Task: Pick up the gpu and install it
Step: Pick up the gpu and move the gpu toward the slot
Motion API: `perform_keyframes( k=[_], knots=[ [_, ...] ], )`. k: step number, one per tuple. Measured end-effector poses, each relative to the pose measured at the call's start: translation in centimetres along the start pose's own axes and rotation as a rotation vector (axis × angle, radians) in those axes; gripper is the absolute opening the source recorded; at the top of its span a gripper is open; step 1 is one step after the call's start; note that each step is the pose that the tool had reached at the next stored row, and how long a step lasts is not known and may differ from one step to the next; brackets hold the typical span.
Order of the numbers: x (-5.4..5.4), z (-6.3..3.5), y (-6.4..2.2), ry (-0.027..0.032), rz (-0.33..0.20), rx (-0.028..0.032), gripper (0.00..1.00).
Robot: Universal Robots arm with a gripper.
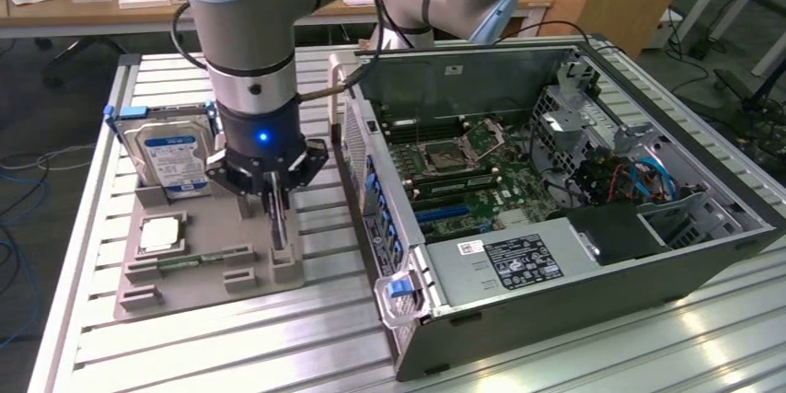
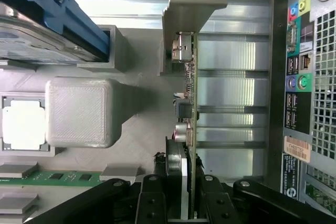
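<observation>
Externally, the arm's gripper points straight down over a grey fixture tray on the slatted table. Its tip is at the gpu, which is held on edge just above its slot on the side of the tray nearest the computer case.

The exterior view gives the setting. The hard drive stands upright at the tray's far end, a square silver chip lies flat, and a green memory stick sits in a low holder. The case lies open on the exterior view's right, with its motherboard and power supply exposed. Here the gpu reads as a slim dark strip, partly covered by the gripper.

The wrist view supplies the detail. The gripper straddles one end of the gpu. The card is seen edge-on as a thin, green-edged board with small silver and dark components on one face. It ends in a bright metal bracket at the end away from the gripper. A grey printed block of the tray stands beside the card but apart from it, with the chip and the hard drive beyond. The case's rear port panel lies on the card's other side.

The card is being lifted from its fixture slot. The gripper is clamped on it.
</observation>
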State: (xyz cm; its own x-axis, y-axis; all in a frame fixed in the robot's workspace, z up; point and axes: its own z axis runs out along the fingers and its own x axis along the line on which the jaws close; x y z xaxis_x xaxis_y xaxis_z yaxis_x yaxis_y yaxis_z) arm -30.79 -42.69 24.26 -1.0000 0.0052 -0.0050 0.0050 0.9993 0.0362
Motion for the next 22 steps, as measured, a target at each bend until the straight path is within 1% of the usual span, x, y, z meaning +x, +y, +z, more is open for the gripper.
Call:
perform_keyframes(
  k=[5, 22],
  knots=[
    [0.0, -1.27, 0.05, -0.0001, 0.0, -0.0001, 0.28],
    [0.0, -6.12, 0.22, -0.0001, 0.0, -0.0001, 0.28]
  ],
)
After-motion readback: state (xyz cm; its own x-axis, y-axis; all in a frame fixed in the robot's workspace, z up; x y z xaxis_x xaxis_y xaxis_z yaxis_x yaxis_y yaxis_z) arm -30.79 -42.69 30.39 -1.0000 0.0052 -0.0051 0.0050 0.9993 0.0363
